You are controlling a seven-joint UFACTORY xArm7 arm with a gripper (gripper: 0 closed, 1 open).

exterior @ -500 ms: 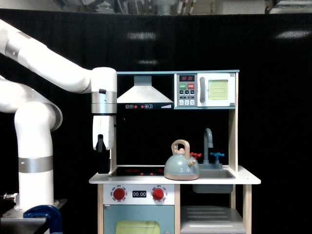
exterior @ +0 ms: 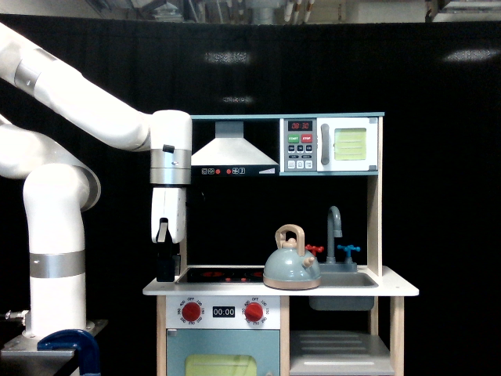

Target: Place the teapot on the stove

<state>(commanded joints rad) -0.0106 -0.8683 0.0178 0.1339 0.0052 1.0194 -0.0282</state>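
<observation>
The teapot [exterior: 291,268], pale blue-grey with a tan arched handle and base rim, stands upright on the white counter at the right end of the stove [exterior: 221,275], next to the sink. The stove is a flat black panel with red burner markings. My gripper [exterior: 166,270] hangs vertically over the stove's left end, far to the left of the teapot. Its dark fingers are seen side-on against the dark backdrop, so their gap does not show. Nothing is visibly held.
A grey faucet [exterior: 335,231] with red and blue taps rises behind the sink basin [exterior: 344,280]. A range hood [exterior: 232,150] and toy microwave [exterior: 329,144] sit overhead. Red knobs [exterior: 254,312] line the counter front. A wooden post [exterior: 374,211] stands at the right.
The gripper has shifted slightly to the exterior view's right. The teapot has not moved.
</observation>
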